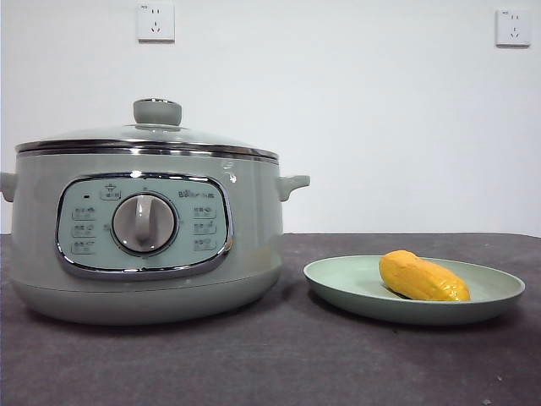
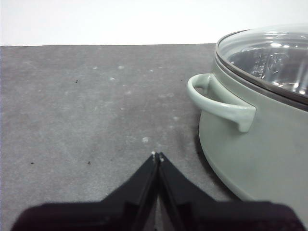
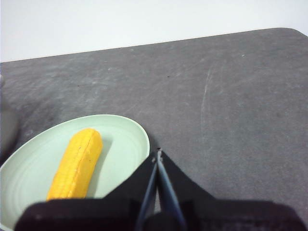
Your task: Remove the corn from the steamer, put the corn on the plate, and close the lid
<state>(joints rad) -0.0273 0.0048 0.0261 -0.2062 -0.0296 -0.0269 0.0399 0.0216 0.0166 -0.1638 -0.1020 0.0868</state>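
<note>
The sage-green steamer (image 1: 144, 233) stands at the left of the table with the glass lid (image 1: 152, 135) seated on it, knob up. To its right the yellow corn (image 1: 423, 277) lies on the pale-green plate (image 1: 338, 283). Neither arm shows in the front view. My left gripper (image 2: 157, 156) is shut and empty over the dark table, beside the steamer's side handle (image 2: 219, 101). In the right wrist view, my right gripper (image 3: 158, 153) is shut and empty just beside the plate (image 3: 130, 139), with the corn (image 3: 77, 163) apart from it.
A dark grey mat (image 1: 279, 355) covers the table. A white wall with two sockets (image 1: 155, 21) rises behind. The mat's rounded far corner (image 3: 293, 33) shows in the right wrist view.
</note>
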